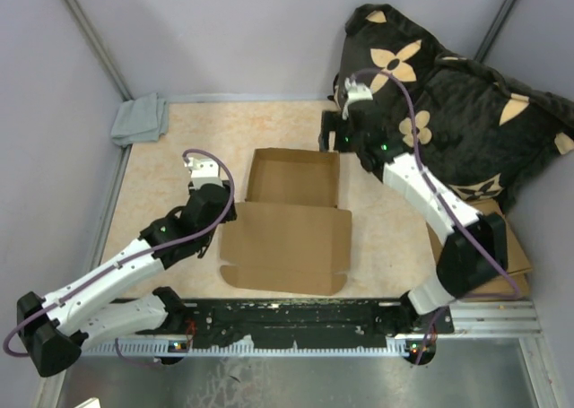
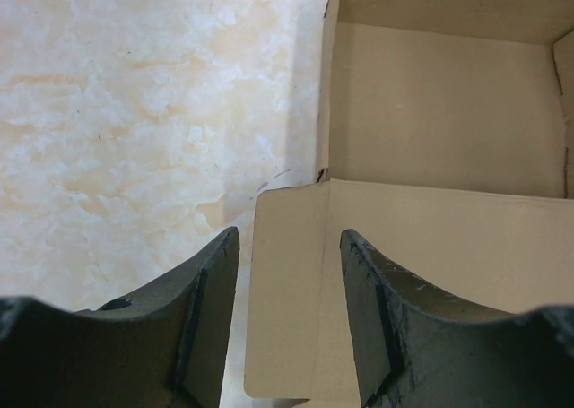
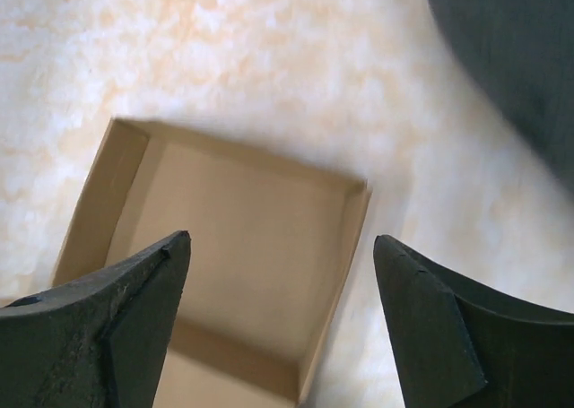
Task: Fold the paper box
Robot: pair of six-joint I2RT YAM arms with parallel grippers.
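Next, left pincer (image 2: 289, 247), half-open and empty, should nip the box's (image 1: 287, 247) flat side flap (image 2: 291, 202) upright while right pincer (image 3: 282, 242), wide and empty, steadies the tray half (image 3: 242, 220).

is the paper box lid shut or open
Open. The paper box has its walls up, but the lid lies flat beside the tray, the inside exposed.

Brown paper box (image 1: 289, 233), tray upright, lid flat
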